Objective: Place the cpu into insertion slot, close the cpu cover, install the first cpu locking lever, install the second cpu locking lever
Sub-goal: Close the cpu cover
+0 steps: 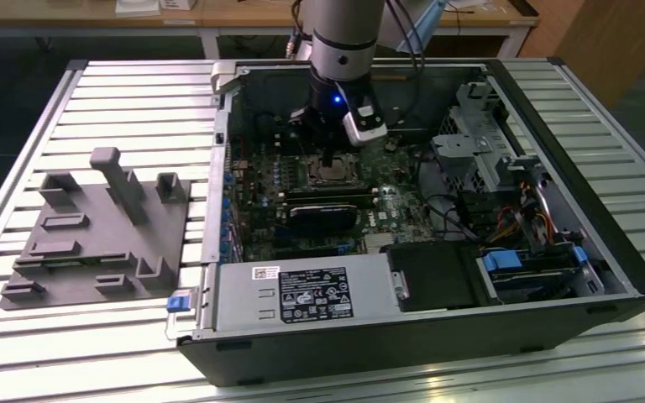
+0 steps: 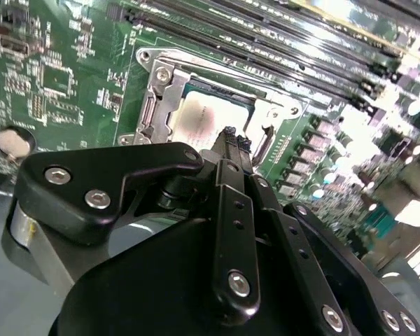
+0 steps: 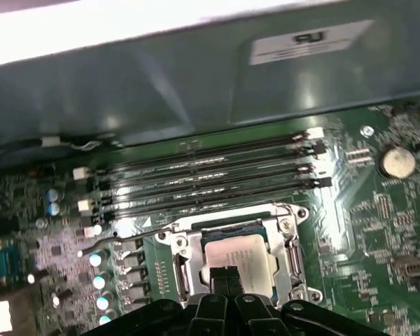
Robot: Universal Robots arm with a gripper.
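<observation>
The cpu (image 1: pixel 328 174) (image 2: pixel 198 117) (image 3: pixel 243 253) lies flat in the motherboard socket, its pale metal top showing. The silvery cpu cover (image 2: pixel 159 89) (image 3: pixel 184 243) lies down around it, framing the chip through its window. My gripper (image 1: pixel 328 156) (image 2: pixel 232 136) (image 3: pixel 224 275) hangs just above one edge of the chip. Its two thin black fingers are pressed together and shut, with nothing between them. A thin metal locking lever (image 3: pixel 112 242) sticks out beside the socket; I cannot tell whether it is latched.
Long memory slots (image 3: pixel 210 175) run beside the socket, and a coin battery (image 3: pixel 395 161) sits nearby. A black card (image 1: pixel 322 214), the power supply (image 1: pixel 300 294) and drive cages (image 1: pixel 490 143) crowd the open case. A grey fixture (image 1: pixel 93 235) stands at the exterior view's left.
</observation>
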